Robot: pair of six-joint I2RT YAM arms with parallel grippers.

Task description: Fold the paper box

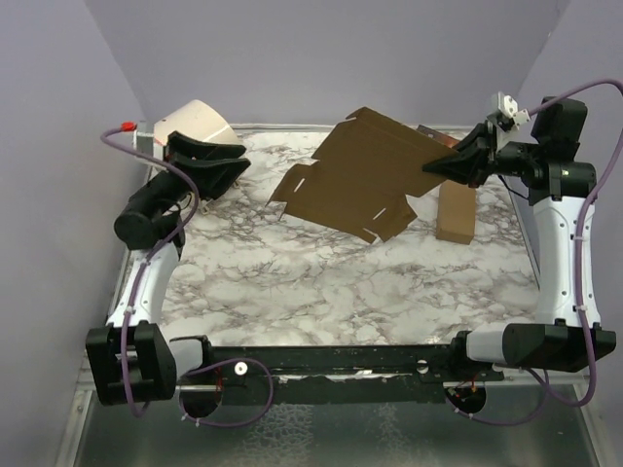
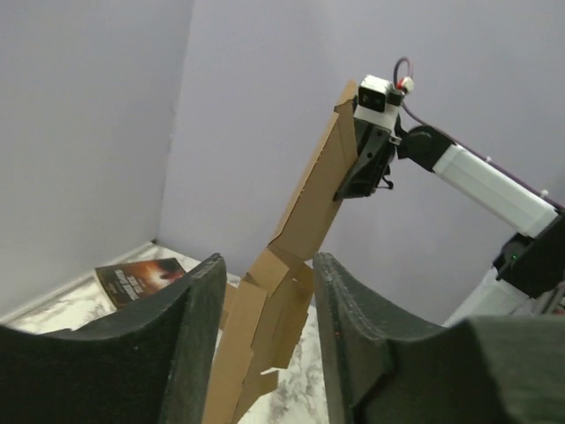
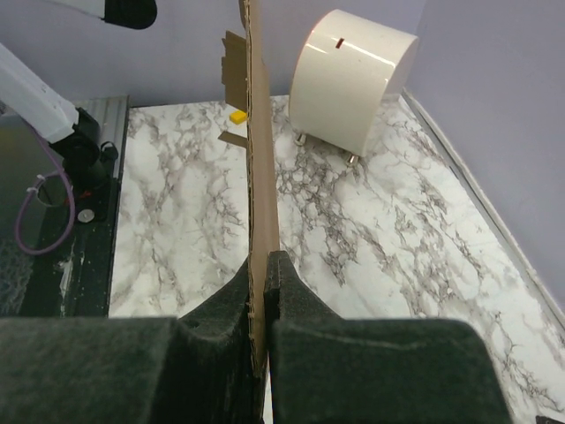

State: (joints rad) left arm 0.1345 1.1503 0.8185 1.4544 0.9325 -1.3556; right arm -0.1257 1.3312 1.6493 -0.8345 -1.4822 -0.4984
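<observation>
The paper box (image 1: 362, 167) is a flat brown die-cut sheet with flaps and slots, held tilted above the back of the table. My right gripper (image 1: 435, 167) is shut on its right edge. In the right wrist view the sheet (image 3: 258, 132) runs edge-on away from the shut right gripper (image 3: 264, 276). My left gripper (image 1: 234, 173) stands open at the left, apart from the sheet's left flaps. In the left wrist view the sheet (image 2: 305, 221) rises beyond the open left gripper (image 2: 267, 296), with nothing between the fingers (image 2: 190, 331), and the right gripper (image 2: 360, 175) grips the sheet's top.
A smaller brown cardboard box (image 1: 456, 212) lies under the right arm. A white rounded container (image 1: 200, 123) stands at the back left, and shows as a white drum (image 3: 351, 78) in the right wrist view. A dark printed booklet (image 2: 137, 278) lies near the back wall. A small yellow piece (image 3: 238, 116) rests on the marble.
</observation>
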